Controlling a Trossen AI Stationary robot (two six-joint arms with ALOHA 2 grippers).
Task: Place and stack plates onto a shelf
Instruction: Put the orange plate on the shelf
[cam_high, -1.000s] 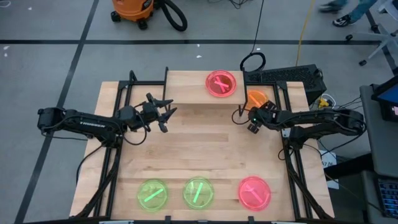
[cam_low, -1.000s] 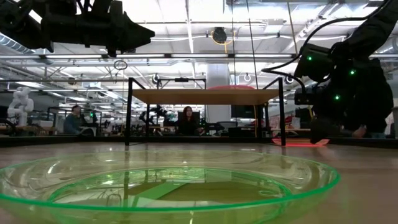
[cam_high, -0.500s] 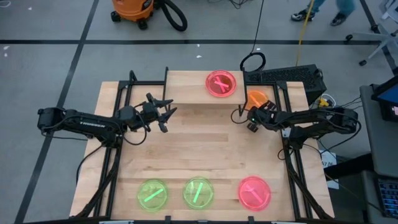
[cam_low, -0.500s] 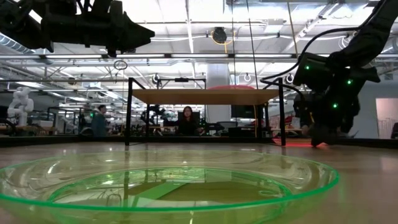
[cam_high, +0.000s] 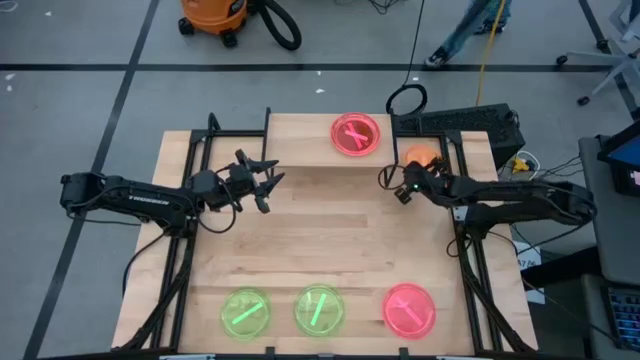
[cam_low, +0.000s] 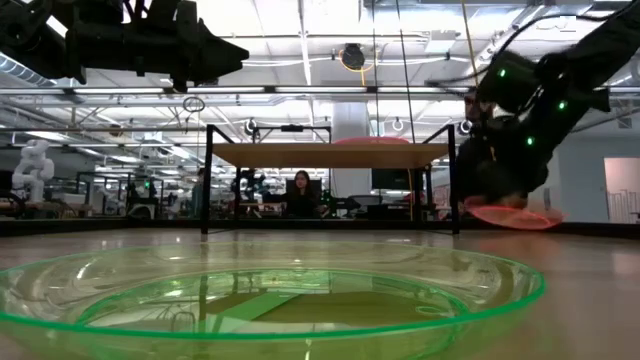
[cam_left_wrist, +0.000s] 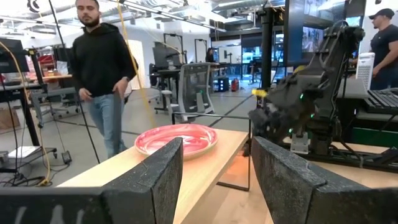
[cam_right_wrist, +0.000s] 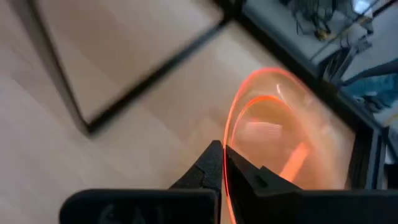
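So the right gripper (cam_high: 392, 181) is pinching the rim of the orange plate (cam_high: 421, 156), and in the right wrist view you can see the two fingers pressed together on the thin edge (cam_right_wrist: 228, 163) with the plate tilted. From the low view the orange plate (cam_low: 514, 214) hangs off the table surface, just beside the shelf (cam_high: 325, 141) on its right side and below its board. The shelf already has one pink plate (cam_high: 357, 133) sitting on its right half. Three more plates wait along the near edge of the table: two green ones (cam_high: 245, 312) (cam_high: 319, 309) and another pink one (cam_high: 409, 308). The left gripper (cam_high: 262, 181) just hovers over the table in front of the shelf's left end with its fingers spread and nothing in them. I'd say the step in hand is carrying the orange plate up to the shelf. The next move probably calls for lifting it above the board, leveling it out, and lining it up over the pink plate, or on the free left half, before letting go.
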